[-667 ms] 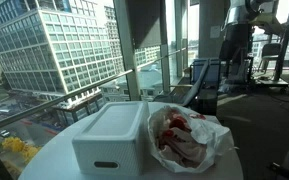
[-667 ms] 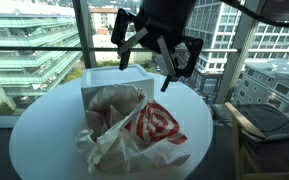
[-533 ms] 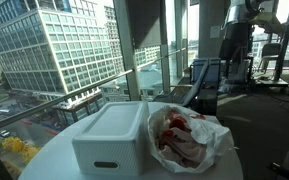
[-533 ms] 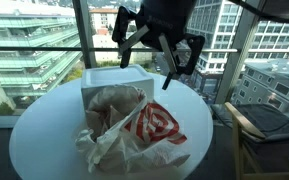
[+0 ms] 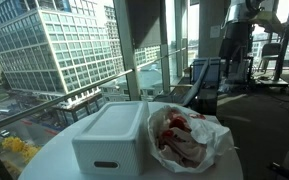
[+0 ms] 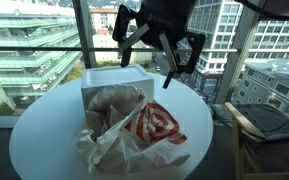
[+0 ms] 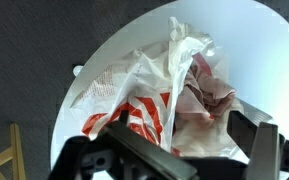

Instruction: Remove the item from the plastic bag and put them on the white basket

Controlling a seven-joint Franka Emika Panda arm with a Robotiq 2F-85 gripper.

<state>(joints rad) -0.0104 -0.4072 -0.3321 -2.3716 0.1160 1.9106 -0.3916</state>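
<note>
Crinkled translucent plastic bag (image 6: 134, 125) beside textured boxy white basket (image 5: 109, 140); black fingers (image 6: 188, 56) spread wide, empty.

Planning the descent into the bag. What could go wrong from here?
1. The claw hangs open above the crumpled plastic bag. It may pinch film instead of the contents and lift the whole bag.
2. In the wrist view the contents sit half buried in folds, so the grasp target is unclear.
3. The bag lies close beside the white basket on the round table. A tug could drag it or nudge the basket.
</note>
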